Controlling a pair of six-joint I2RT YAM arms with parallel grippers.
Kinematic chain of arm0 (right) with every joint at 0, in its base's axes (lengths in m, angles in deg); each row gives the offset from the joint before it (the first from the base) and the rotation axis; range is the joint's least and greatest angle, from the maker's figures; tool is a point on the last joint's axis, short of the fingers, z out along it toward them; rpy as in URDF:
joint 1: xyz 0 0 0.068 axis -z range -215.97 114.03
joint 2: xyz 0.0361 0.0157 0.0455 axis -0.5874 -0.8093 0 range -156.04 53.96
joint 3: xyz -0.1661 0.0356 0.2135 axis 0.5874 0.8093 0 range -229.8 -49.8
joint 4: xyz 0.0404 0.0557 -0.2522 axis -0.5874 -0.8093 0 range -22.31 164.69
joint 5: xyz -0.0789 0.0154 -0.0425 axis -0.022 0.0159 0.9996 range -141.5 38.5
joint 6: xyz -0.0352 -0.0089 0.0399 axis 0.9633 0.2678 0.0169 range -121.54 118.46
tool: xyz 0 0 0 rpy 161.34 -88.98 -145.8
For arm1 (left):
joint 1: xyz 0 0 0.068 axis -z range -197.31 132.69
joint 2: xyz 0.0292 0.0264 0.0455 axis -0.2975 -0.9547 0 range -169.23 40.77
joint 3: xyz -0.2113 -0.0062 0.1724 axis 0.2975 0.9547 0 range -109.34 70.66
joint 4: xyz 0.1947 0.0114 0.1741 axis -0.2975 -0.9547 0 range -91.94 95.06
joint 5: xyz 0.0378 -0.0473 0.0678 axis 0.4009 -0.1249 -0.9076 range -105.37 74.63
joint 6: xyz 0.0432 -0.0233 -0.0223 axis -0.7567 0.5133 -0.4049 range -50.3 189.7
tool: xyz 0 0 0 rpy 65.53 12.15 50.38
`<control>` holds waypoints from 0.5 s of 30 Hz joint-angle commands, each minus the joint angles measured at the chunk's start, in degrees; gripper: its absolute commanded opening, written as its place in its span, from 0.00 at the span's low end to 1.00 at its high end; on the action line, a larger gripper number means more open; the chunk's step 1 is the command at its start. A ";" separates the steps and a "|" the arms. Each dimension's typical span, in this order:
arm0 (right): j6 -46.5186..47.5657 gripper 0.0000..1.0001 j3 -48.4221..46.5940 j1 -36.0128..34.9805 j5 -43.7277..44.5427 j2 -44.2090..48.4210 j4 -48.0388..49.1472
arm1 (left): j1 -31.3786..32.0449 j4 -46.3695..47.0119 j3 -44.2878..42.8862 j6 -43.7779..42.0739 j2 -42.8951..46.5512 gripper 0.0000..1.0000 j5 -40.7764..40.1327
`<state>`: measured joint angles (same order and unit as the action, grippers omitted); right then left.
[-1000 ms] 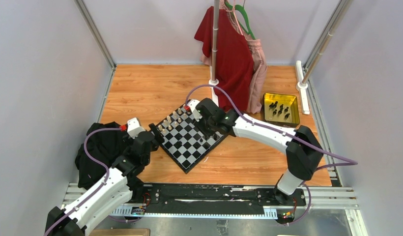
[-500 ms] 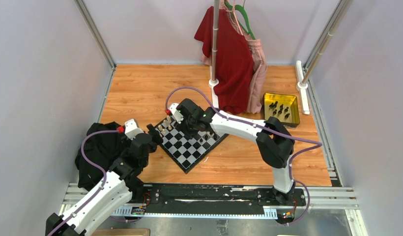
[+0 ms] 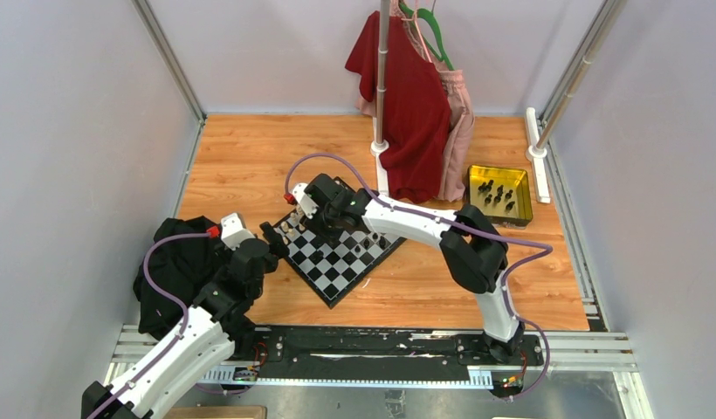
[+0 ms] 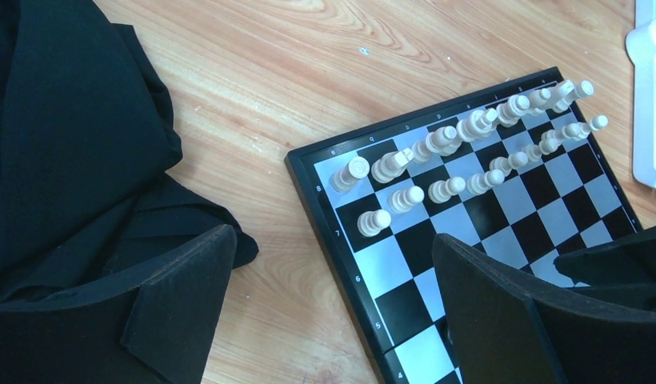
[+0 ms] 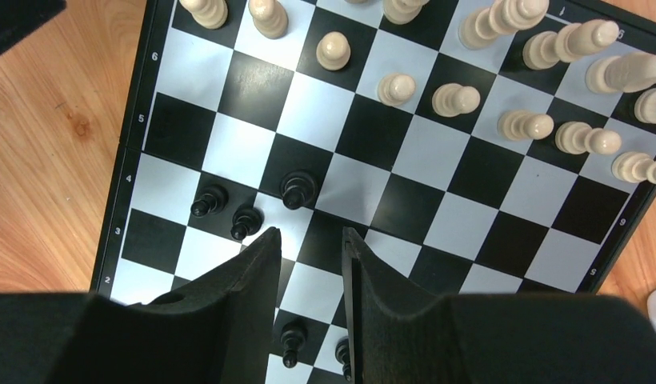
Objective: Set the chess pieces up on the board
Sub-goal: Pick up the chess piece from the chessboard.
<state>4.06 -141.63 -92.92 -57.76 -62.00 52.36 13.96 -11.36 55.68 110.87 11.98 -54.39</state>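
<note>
Wooden tabletop (image 3: pixel 250 157) bears the board (image 5: pixel 405 156), cream pieces (image 4: pixel 437 144) ranked along its left side. The left gripper (image 4: pixel 333 248) hovers at the left corner, jaws spread wide. The right gripper (image 5: pixel 311 236) hangs over crowded black pieces (image 5: pixel 297 190), jaws narrowly parted and seemingly empty. Descending could topple neighbours. More wait in the far yellow tray (image 3: pixel 499 171).

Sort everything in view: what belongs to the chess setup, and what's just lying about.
Job: chessboard, cream chessmen, black chessmen on it, further black chessmen in the yellow tray.
Lying about: black cloth, red shirt, pink garment, green hanger.
</note>
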 commanded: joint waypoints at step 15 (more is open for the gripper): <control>1.01 0.38 -4.82 -0.76 -2.43 -3.82 -0.43 | 0.37 0.81 0.82 0.84 0.58 1.00 -1.32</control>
<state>4.19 -144.14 -92.94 -59.11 -64.73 52.43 13.96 -11.34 55.68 110.85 12.13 -54.37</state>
